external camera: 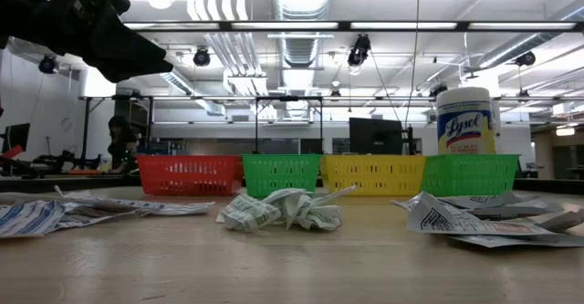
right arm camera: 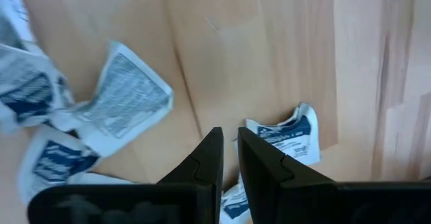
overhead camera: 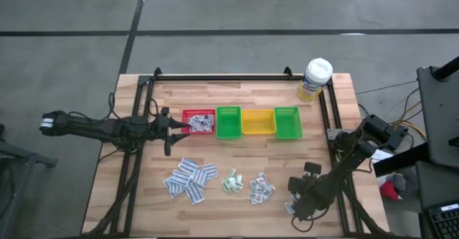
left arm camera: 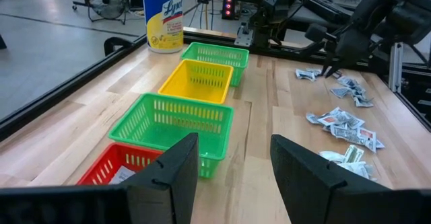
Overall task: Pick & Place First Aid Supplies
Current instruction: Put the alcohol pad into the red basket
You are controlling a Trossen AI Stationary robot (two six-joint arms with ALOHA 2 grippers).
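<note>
The first aid supplies lie in loose piles on the wooden table: blue-printed strips point(overhead camera: 190, 180), green-printed packets point(overhead camera: 232, 181) and squarish ones point(overhead camera: 260, 189). A few more are in the red bin point(overhead camera: 199, 120). My right gripper point(right arm camera: 229, 138) points down near the table's front right point(overhead camera: 292, 199), shut on a white packet with blue print point(right arm camera: 289, 138). My left gripper point(left arm camera: 232, 177) stands open and level beside the red bin point(left arm camera: 114, 173), holding nothing. My right gripper comes from above, pointing down, and pinches the blue-printed packet between its two fingers. The fingers are on one edge of it point(right arm camera: 259, 135). The rest sticks out beside one finger. Whether it is clear of the table, I cannot tell.
A row of bins stands at the far middle: red, green point(overhead camera: 228, 122), yellow point(overhead camera: 257, 121), green point(overhead camera: 287, 121). A white-capped bottle with a yellow label point(overhead camera: 315, 79) stands at the far right. A black frame rail point(overhead camera: 222, 77) borders the table. Other packets point(right arm camera: 128, 99) lie near my right gripper.
</note>
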